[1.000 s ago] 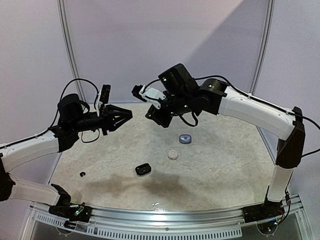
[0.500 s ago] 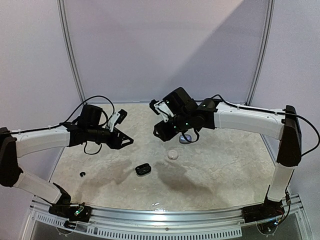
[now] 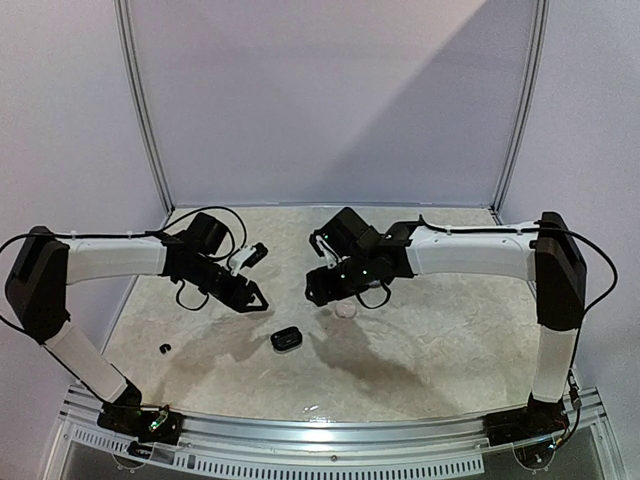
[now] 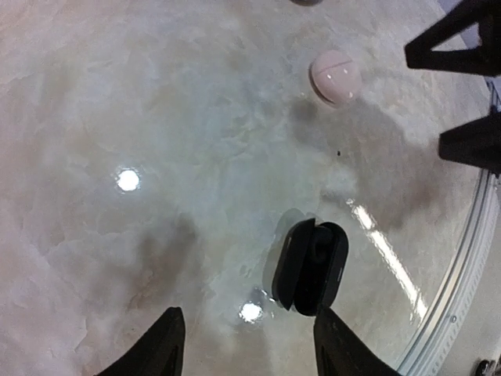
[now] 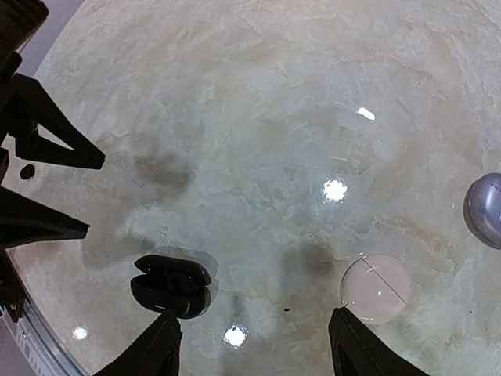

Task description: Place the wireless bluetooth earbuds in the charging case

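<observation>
A black charging case [image 3: 286,338] lies open on the table; it also shows in the left wrist view [image 4: 311,266] and the right wrist view [image 5: 172,284]. A tiny black earbud [image 3: 164,348] lies at the near left, apart from the case, and shows at the left edge of the right wrist view [image 5: 27,171]. My left gripper [image 3: 252,298] is open and empty, low over the table left of the case [image 4: 250,348]. My right gripper [image 3: 314,292] is open and empty, just right of it [image 5: 254,345]. No other earbuds show.
A pale pink round case [image 3: 346,310] lies shut under the right gripper [image 4: 336,77] [image 5: 374,288]. A grey-blue case [image 5: 485,210] lies beyond it. The two grippers face each other a short way apart. The table's metal front rail [image 3: 320,430] runs along the near edge.
Both arms have come down from high above the table and drawn in toward the black case. Both grippers have opened wider and stay empty. Nothing on the table has moved.
</observation>
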### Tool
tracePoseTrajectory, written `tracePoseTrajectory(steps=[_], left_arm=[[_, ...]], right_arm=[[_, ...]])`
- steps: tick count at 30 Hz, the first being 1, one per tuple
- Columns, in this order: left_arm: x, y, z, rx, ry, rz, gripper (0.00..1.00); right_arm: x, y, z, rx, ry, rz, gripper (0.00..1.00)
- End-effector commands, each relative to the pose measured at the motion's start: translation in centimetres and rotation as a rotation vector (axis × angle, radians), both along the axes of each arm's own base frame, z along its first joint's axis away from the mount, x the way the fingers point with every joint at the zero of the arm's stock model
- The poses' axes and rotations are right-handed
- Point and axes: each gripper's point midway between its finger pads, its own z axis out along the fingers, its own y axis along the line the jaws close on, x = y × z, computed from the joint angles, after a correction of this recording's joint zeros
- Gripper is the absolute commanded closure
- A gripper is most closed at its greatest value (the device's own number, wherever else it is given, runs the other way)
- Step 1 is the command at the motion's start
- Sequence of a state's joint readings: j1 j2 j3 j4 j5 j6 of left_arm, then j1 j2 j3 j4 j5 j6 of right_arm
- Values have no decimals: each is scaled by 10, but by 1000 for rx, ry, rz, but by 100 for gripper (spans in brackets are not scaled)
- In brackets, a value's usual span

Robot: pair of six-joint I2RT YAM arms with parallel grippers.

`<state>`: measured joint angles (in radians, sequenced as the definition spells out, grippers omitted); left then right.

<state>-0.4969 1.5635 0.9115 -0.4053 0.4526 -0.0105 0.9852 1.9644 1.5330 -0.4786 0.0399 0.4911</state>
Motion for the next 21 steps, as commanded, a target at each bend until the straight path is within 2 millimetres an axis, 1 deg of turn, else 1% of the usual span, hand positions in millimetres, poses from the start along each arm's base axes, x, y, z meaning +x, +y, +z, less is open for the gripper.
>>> tracePoseTrajectory(steps=[1, 3, 4, 6, 8, 10, 11, 12, 13, 14, 15, 17, 18, 20, 21], left_arm=[[-36, -14, -9, 36, 108, -198, 47], [-37, -17, -13, 43, 127, -206, 47], [-34, -14, -16, 59, 135, -182, 48], [-25, -4, -15, 98, 140, -138, 47], [-20, 10, -6, 141, 125, -136, 47], [-21, 28, 7, 194, 105, -169, 43], [-22, 39, 12, 221, 94, -195, 35], [-22, 53, 16, 247, 99, -197, 17], [-24, 71, 18, 281, 120, -198, 3], [-26, 91, 17, 333, 149, -188, 1], [-27, 116, 14, 400, 192, -155, 1], [-28, 169, 9, 541, 284, -60, 1], [-30, 199, 9, 589, 340, 22, 1], [-38, 231, 14, 615, 425, 143, 12], [-41, 241, 15, 624, 445, 191, 18]], right_arm=[[0, -3, -19, 10, 56, -69, 35], [-1, 4, -24, 36, 79, -69, 35], [-6, 9, -29, 52, 116, -55, 35], [-10, 13, -36, 63, 160, -52, 36], [-13, 13, -44, 58, 184, -57, 36], [-14, 8, -48, 44, 187, -73, 36], [-13, 7, -47, 46, 182, -79, 36], [-12, 7, -46, 49, 173, -83, 35], [-11, 6, -46, 54, 166, -89, 34], [-9, 6, -43, 63, 155, -94, 32], [-8, 7, -41, 68, 146, -98, 30], [-5, 8, -37, 76, 130, -100, 28], [-4, 8, -36, 77, 124, -98, 27], [-3, 9, -34, 72, 117, -93, 25], [-3, 8, -33, 69, 113, -92, 24]])
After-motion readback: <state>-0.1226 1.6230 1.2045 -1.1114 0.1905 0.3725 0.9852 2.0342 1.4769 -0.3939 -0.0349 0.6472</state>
